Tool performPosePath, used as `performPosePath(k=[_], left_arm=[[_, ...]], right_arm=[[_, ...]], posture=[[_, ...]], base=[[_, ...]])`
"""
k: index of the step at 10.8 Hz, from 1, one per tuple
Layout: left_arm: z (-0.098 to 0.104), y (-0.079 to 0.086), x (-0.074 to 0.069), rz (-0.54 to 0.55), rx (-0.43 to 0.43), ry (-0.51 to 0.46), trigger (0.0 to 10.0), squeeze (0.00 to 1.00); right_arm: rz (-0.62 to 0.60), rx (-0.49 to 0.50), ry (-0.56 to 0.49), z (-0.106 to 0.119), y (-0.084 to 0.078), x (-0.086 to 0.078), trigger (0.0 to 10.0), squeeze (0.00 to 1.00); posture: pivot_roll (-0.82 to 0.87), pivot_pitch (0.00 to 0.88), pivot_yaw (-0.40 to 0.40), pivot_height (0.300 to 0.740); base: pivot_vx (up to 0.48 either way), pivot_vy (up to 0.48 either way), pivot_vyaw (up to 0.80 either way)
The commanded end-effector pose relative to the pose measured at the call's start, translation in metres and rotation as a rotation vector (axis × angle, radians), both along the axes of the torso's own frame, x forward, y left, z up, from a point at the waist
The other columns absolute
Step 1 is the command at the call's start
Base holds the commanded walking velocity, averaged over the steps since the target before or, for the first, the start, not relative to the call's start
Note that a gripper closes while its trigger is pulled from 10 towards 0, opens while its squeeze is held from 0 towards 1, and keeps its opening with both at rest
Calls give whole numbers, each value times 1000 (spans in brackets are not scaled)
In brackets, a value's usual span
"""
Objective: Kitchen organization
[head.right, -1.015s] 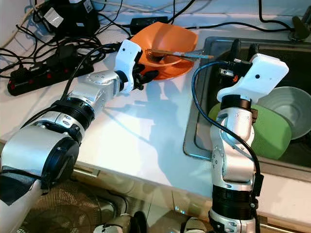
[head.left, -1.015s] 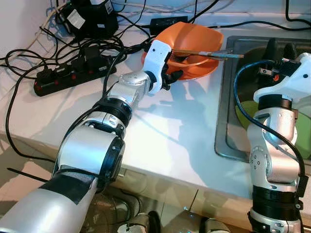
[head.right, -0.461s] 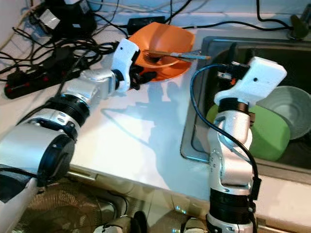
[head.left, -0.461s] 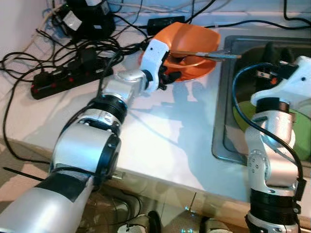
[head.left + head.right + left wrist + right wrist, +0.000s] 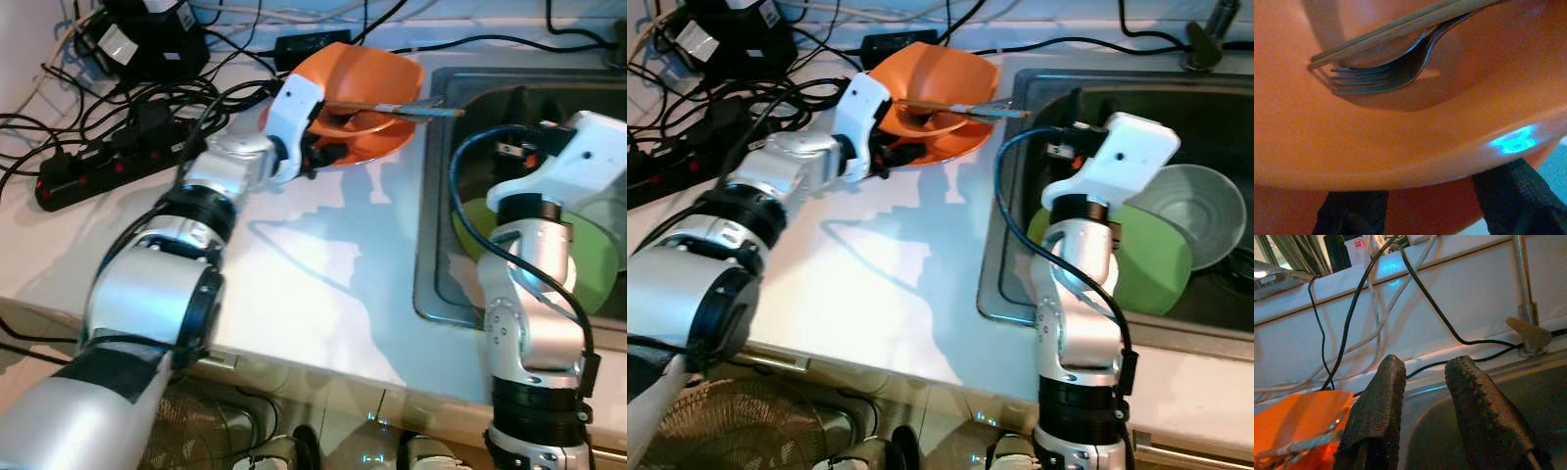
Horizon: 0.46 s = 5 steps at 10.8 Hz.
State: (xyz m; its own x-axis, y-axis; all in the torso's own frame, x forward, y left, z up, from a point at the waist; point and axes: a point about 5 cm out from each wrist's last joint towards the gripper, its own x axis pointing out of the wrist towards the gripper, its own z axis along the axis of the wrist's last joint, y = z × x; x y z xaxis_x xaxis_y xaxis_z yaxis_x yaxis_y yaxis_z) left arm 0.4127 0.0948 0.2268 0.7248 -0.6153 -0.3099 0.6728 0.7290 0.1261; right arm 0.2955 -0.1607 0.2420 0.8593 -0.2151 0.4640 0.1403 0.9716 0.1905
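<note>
Left pincer (image 5: 323, 157): open, at the near rim of the orange bowl (image 5: 377, 78); fork (image 5: 1376, 81) inside.
Right pincer (image 5: 1425, 406): open, empty, above sink (image 5: 1019, 98).
Progress: we judge it early; dishes remain in the sink.

No readable text or labels

On your bench (image 5: 323, 264), the bowl (image 5: 377, 78) is sitting toward the back, just left of the sink (image 5: 1004, 245). A fork (image 5: 1381, 78) and chopsticks (image 5: 1400, 29) are lying in the bowl, their ends reaching out over the sink's edge. Your left hand (image 5: 318, 157) is resting at the bowl's near rim. Left of the bowl, a power strip (image 5: 98, 162) and tangled cables (image 5: 186, 98) are lying. In the sink, a plate (image 5: 1151, 259) is lying with a second bowl (image 5: 1195, 211) beside it on the right. Your right hand (image 5: 1425, 396) is hanging over the sink, the tap (image 5: 1525, 308) standing behind it.
</note>
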Motion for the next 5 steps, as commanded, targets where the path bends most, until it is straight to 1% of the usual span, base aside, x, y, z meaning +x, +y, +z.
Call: performPosePath(k=[1,3,5], left_arm=[[-40,16,-9,14,82,160,10000,0],[-41,26,-11,-6,77,183,10000,0],[-44,39,-15,-31,54,205,10000,0]], right_arm=[[-13,4,103,-26,-6,2,10000,0],[-11,1,103,-25,-7,5,10000,0],[-5,-2,103,-25,-7,5,10000,0]], posture=[[-50,208,231,740],[-46,220,225,740],[-36,227,219,740]], base=[[0,0,0],[0,0,0],[0,0,0]])
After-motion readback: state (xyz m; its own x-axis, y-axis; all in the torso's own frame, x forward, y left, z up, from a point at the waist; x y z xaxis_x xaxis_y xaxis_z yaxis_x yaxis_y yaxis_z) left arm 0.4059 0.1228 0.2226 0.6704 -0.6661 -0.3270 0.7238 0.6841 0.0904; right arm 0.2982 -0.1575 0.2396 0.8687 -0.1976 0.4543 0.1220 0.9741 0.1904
